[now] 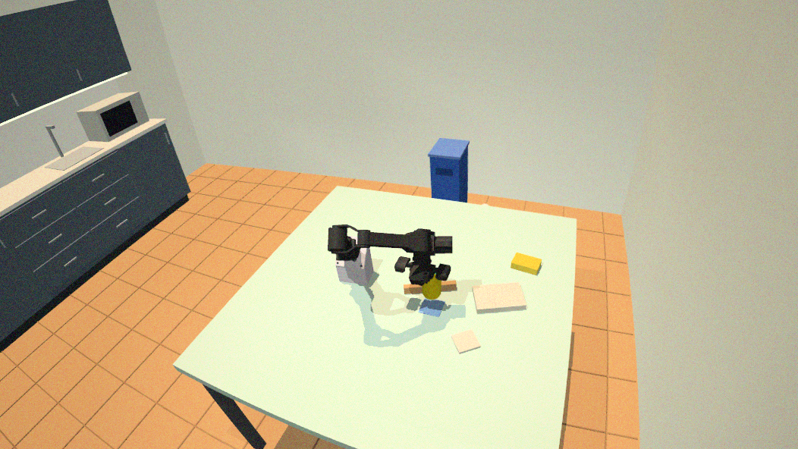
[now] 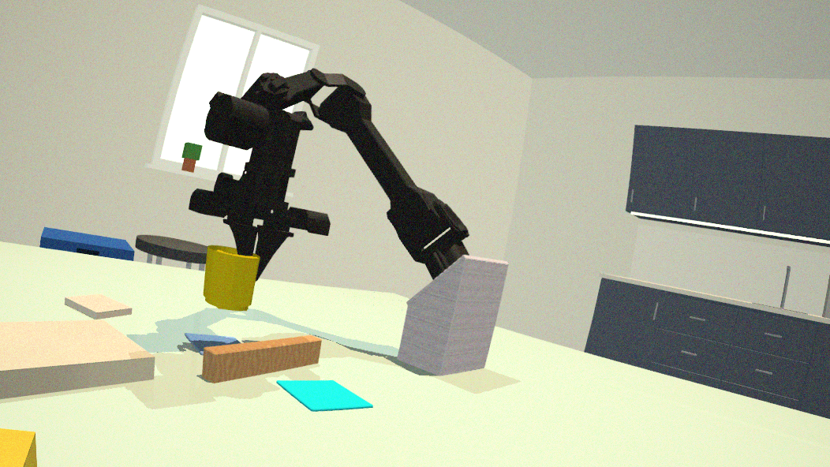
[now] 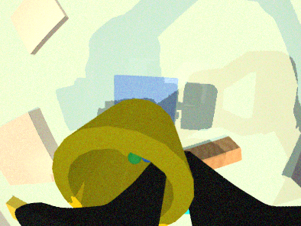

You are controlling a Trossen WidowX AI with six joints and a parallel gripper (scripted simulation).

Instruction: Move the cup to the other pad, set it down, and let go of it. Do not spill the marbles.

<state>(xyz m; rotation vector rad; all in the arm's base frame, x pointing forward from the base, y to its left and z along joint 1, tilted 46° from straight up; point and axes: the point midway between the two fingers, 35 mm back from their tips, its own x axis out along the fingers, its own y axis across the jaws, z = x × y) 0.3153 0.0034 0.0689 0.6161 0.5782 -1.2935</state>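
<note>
The yellow cup (image 1: 431,289) (image 2: 230,279) (image 3: 141,114) hangs in the air above the blue pad (image 1: 432,308) (image 2: 208,338) (image 3: 145,85), slightly tilted. My gripper (image 2: 254,261) (image 3: 174,156) is shut on the cup's wall, with one finger inside the cup and one outside. A green marble (image 3: 134,158) and a blue marble (image 3: 146,159) show inside the cup; a finger and the rim hide part of the inside. The cyan pad (image 2: 324,394) lies flat beyond the wooden bar; it is hidden in the top view and only a sliver shows in the wrist view.
The wooden bar (image 1: 413,289) (image 2: 261,360) (image 3: 229,151) stands between the two pads. A thick beige slab (image 1: 499,296) (image 2: 75,377) (image 3: 23,149), a small beige tile (image 1: 465,340) (image 2: 99,304) (image 3: 38,19) and a yellow block (image 1: 526,262) (image 2: 16,450) lie on the table.
</note>
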